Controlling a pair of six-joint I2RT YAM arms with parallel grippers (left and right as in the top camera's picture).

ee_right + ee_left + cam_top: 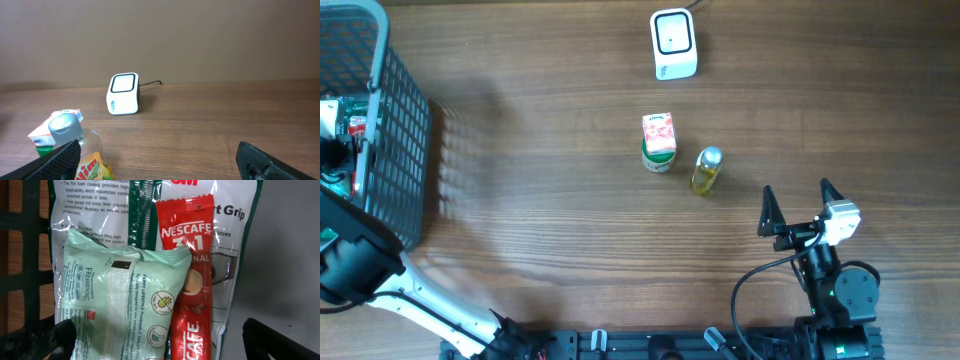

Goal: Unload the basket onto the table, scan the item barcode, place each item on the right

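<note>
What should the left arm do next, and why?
Probably lower the left gripper straight down and close on the green wipes pack. The gripper is open and holds nothing. The pack lies on top in the basket, within the finger span, beside the Nescafe sachet. No item is at the scanner yet.

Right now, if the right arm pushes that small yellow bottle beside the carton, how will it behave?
The bottle has a round body and seems to stand upright, so a sideways push would probably slide or tip it. Its glossy wall looks smooth, so a grip might slip. It looks full of liquid, so it is likely heavy for its size.
</note>
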